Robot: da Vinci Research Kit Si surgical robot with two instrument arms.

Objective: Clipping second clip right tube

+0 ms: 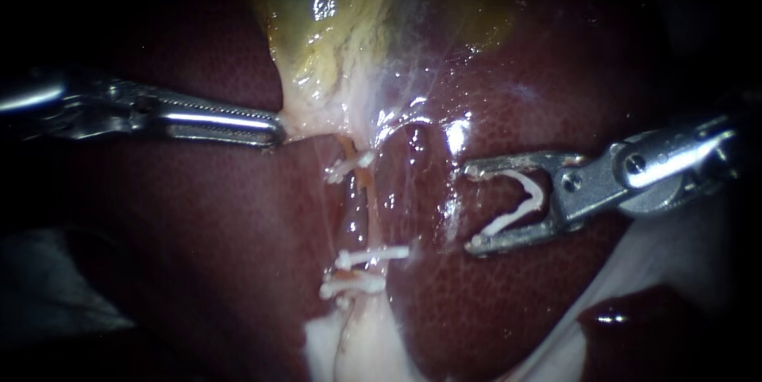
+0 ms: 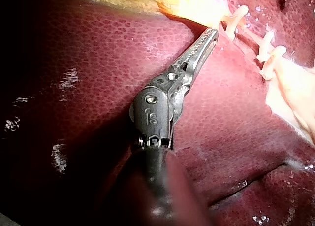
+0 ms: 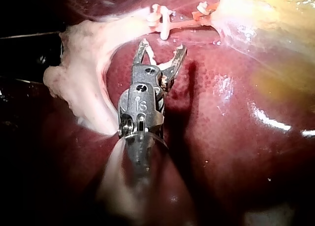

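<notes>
My left instrument (image 1: 274, 129) comes in from the left, its jaws shut on the pale lower edge of the yellow gallbladder (image 1: 333, 40). Below that an orange tube (image 1: 361, 183) is cut through, a white clip on each stump, and a third white clip sits on the uncut pinkish tube beside it. My right instrument (image 1: 473, 207) stands to the right of the tubes, jaws spread wide with a white clip (image 1: 520, 199) seated between them and touching both. Just ahead of its tips there is only glare on the wet liver; the right tube is the pinkish one farther left. In the right wrist view the spread jaws (image 3: 162, 48) sit just short of the clipped tubes (image 3: 182, 21).
Dark red liver (image 1: 198, 231) surrounds everything. White fatty tissue (image 1: 357, 342) hangs below the lowest clips, and another pale patch (image 1: 627, 271) lies under my right instrument. In the left wrist view the clips (image 2: 268, 44) lie beyond and beside the left jaws (image 2: 211, 34).
</notes>
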